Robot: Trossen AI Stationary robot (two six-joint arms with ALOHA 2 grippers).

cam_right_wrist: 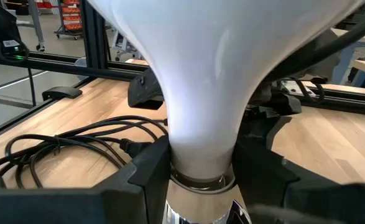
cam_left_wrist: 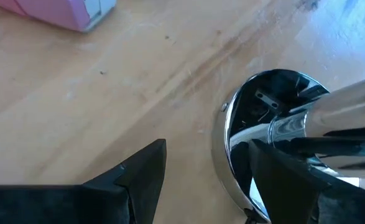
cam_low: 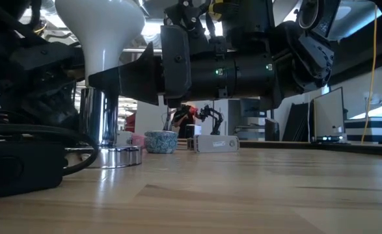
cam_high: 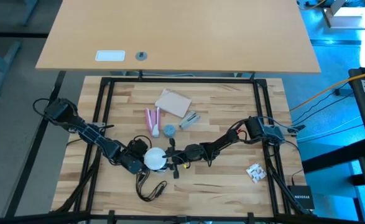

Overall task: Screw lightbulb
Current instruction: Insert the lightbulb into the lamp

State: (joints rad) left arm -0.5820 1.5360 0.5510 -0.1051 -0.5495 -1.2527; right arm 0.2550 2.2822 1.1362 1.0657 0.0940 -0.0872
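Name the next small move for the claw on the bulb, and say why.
Probably a turn of the wrist to twist the pale white lightbulb further into the chrome lamp socket. The right claw is shut on the bulb's narrow neck just above the socket, and the left claw stands open beside the shiny lamp stem.

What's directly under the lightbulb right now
Under the lightbulb stands a shiny silver post on a round chrome base. The right gripper clamps the bulb's neck, hiding its screw base.
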